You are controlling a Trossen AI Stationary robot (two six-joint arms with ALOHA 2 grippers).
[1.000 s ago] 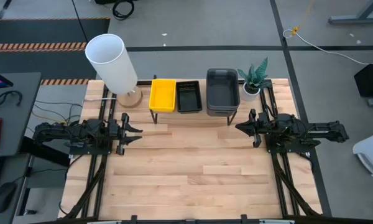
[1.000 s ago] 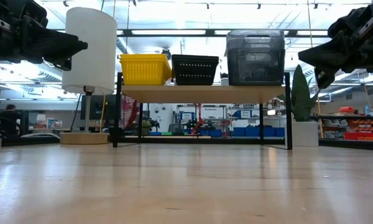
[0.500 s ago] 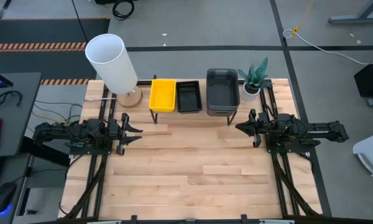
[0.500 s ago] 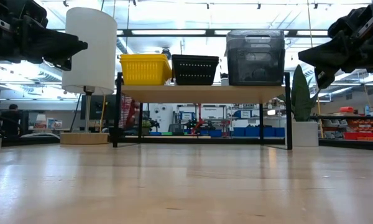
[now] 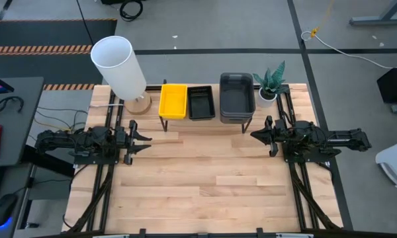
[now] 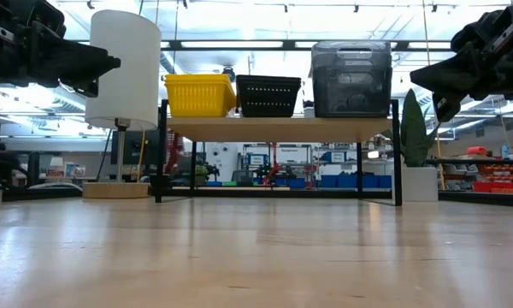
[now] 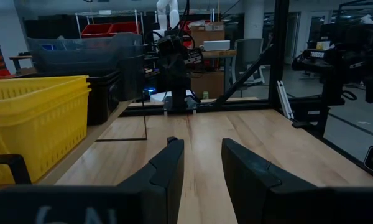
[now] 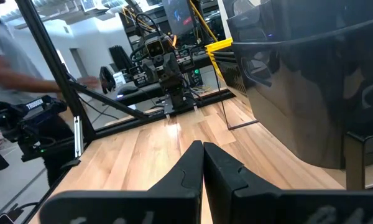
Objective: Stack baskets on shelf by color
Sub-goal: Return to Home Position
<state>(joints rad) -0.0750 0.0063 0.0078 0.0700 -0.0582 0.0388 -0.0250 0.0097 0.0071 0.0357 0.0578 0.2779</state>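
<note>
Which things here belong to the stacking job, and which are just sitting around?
Job: yellow baskets, black baskets, grey baskets, all on the shelf; left tool, right tool, empty, at either side of the table.
Lying about: lamp, potted plant.

overhead, low level, two facing wrist views

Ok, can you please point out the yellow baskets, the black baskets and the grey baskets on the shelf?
yellow baskets (image 5: 173, 101): high view, inner floor of the top basket.
black baskets (image 6: 269, 95): low view, slotted front wall.
grey baskets (image 5: 237, 92): high view, inner floor of the top basket.
</note>
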